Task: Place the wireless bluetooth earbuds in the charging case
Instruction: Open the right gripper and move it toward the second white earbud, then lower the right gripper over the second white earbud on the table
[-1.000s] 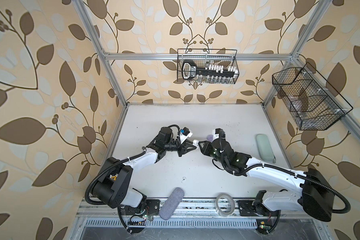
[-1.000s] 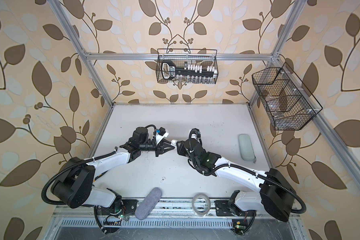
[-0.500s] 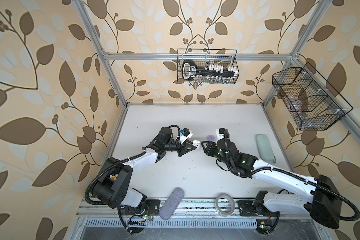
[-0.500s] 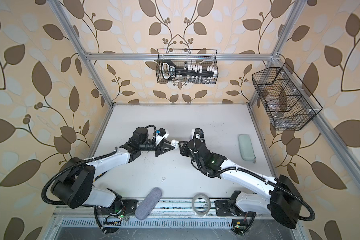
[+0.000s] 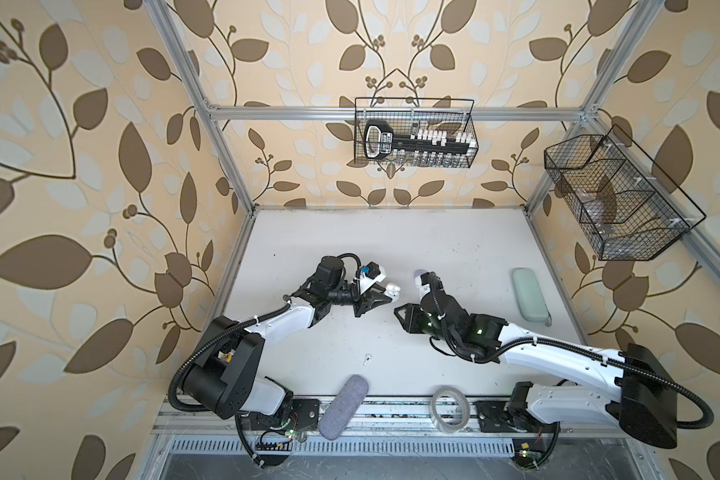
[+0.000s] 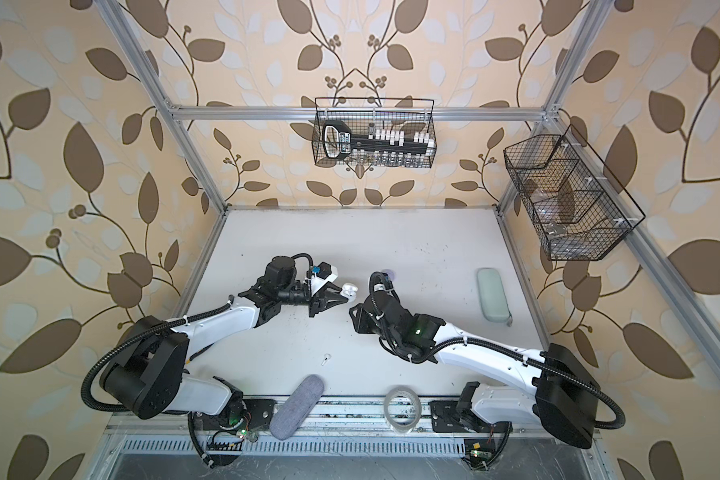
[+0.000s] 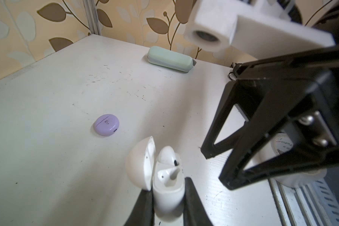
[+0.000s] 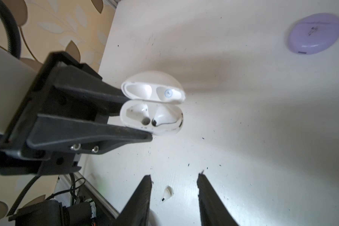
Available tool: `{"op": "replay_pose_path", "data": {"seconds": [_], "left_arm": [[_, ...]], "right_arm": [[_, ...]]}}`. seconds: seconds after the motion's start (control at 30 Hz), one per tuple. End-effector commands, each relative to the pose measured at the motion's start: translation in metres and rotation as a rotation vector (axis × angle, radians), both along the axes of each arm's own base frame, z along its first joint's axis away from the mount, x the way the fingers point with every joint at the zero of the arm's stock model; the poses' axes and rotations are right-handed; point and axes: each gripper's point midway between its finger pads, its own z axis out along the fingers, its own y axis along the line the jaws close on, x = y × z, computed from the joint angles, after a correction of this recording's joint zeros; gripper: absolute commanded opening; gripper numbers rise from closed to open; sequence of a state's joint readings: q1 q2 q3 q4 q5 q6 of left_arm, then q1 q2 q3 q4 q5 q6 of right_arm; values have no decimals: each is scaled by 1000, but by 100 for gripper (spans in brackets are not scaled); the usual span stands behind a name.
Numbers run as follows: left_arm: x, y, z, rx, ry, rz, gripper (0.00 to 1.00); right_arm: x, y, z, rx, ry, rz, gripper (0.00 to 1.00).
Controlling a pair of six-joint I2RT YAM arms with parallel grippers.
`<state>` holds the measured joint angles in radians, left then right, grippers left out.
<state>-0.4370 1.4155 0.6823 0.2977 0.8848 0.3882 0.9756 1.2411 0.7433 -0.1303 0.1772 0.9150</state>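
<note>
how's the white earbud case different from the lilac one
Colour: the white charging case is white, the lilac charging case is pale purple.
Lid: the white charging case is hinged open, showing one earbud seated beside an empty socket. The lilac charging case is shut.
Hold: the white charging case is clamped in the left tool, while the lilac charging case lies free on the table.
Both are smooth, rounded plastic.

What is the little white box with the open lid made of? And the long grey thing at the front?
The white case looks like hard plastic, smooth and glossy: light glints off its rounded lid. The grey pouch looks like woven fabric, since it is matte with a fine speckled texture, but it is too small to be sure.
</note>
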Motion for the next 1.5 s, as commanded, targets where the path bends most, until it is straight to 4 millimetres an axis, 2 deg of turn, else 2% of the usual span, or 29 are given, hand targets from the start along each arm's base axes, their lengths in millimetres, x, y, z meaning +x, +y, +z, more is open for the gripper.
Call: {"op": "replay_pose_path", "data": {"seconds": [0.0,0.27,0.43,0.63,0.93,1.47], "left_arm": [[0,3,15,-8,-65,-8,5],[4,4,16,0,-75,15,5],[11,6,15,13,-77,59,3],[16,8,18,13,-80,90,3],[30,15,23,11,-93,168,3],[44,28,33,-11,-101,244,4]], "right_arm": [[-18,10,-19,-51,57,71,39],[-44,48,-52,-126,135,185,38],[-57,72,-63,-142,165,244,38],[-70,89,-82,-167,227,301,37],[-82,89,-102,-246,279,353,37],[-72,99,-118,-267,307,358,36]]}}
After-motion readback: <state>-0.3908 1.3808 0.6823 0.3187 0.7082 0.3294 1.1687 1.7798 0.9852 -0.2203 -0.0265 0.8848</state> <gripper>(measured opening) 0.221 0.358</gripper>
